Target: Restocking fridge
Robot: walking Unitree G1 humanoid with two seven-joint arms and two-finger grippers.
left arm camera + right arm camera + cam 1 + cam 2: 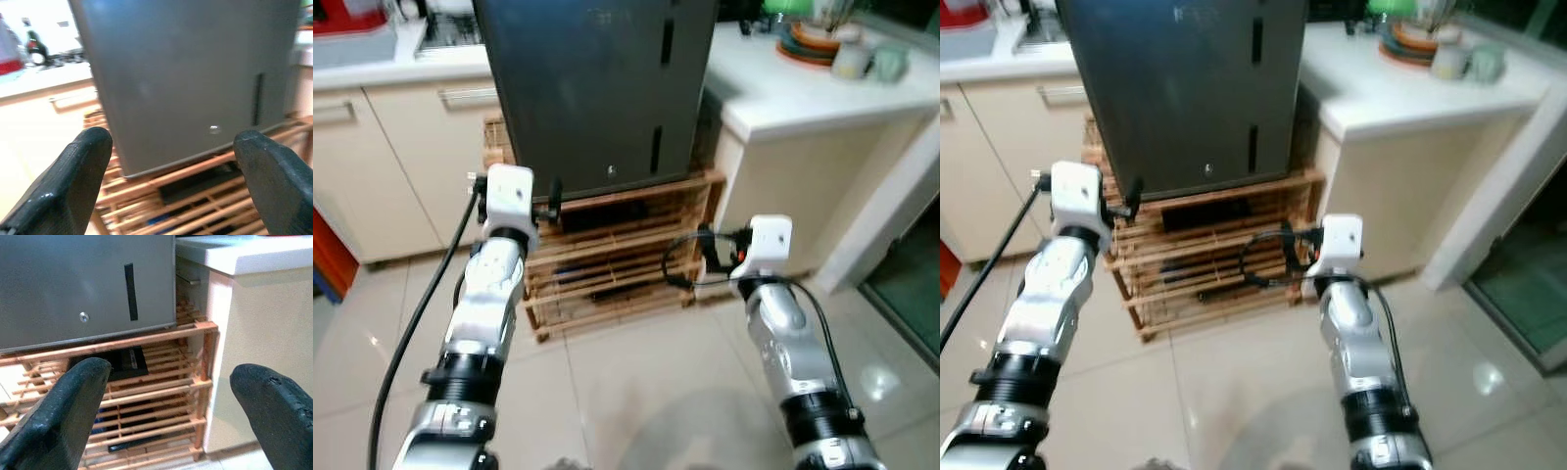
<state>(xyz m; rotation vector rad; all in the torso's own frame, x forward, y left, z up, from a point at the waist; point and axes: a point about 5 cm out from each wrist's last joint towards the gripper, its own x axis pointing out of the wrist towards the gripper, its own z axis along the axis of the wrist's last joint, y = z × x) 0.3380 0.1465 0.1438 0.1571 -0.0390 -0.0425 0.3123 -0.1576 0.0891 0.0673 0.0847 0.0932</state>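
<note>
**Both arms up in front of the little fridge**

My left gripper (171,186) is wide open and holds nothing. I can see its two black fingers (63,181) far apart, with the gray fridge (186,73) between them, a bit ahead. My right gripper (171,416) is wide open too, and it is empty. It points lower, at the wooden rack (161,382) under the fridge.

From my head camera, both silver arms reach forward over the shiny tile floor (636,392). The left arm (489,304) is near the left front corner of the fridge (597,88). The right arm (783,333) is near the right end of the rack (617,255).

The fridge door is shut. The fridge sits on top of the rack. Some dark flat things lie on the rack shelves, but I cannot tell what they are.

A white counter (803,98) stands just right of the fridge, with stacked plates (813,39) and cups (871,61) on it. Cream cabinets (391,166) are on the left.
</note>
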